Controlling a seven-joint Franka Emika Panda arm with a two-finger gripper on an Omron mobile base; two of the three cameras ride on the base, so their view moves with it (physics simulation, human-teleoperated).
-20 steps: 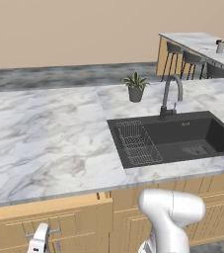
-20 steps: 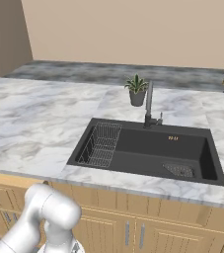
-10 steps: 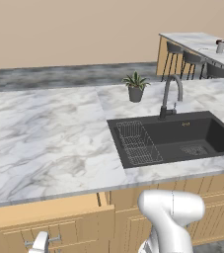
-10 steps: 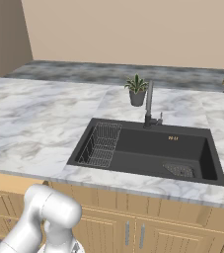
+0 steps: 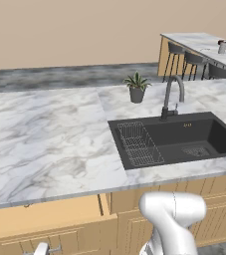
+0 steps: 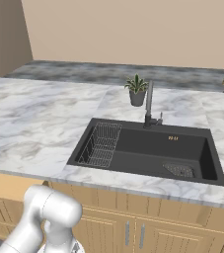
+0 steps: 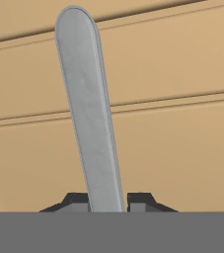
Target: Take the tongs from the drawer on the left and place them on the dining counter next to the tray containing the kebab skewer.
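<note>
Gripper clamped on the drawer's silver bar handle. Drawer pulled partly out beneath the marble worktop, its light-wood front close behind the handle. Black sink, faucet, potted plant rightward. Dining counter far right; tongs just showing in the drawer.

A plain beige wall rises behind a wide white marble worktop with grey veins, which carries a black sink with a wire rack, a dark faucet and a small potted plant. Beneath it run light-wood cabinet doors, and dark-seated bar stools stand at the far right in even, soft light.
</note>
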